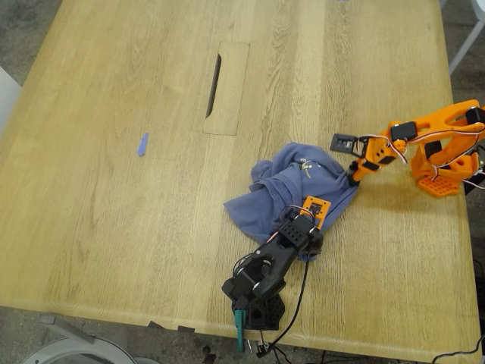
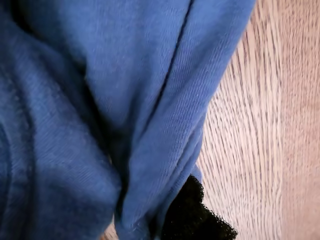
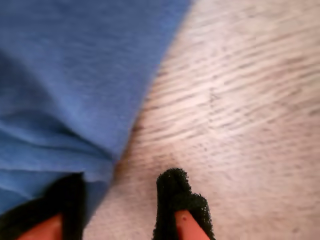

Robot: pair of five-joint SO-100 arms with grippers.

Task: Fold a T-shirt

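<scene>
T-shirt (image 1: 292, 189) crumpled | wooden table (image 1: 114, 227) | first fingers unclear | second fingers (image 3: 172, 192) wide

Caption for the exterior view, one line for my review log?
Crumpled blue T-shirt on a wooden table, a black arm and an orange arm both at its edges, small blue scrap lying apart.

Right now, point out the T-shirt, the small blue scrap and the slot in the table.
T-shirt (image 1: 292, 186): exterior view, middle of the bunched cloth.
Small blue scrap (image 1: 142, 144): exterior view, its middle.
Slot (image 1: 214, 86): exterior view, the dark opening's middle.
</scene>
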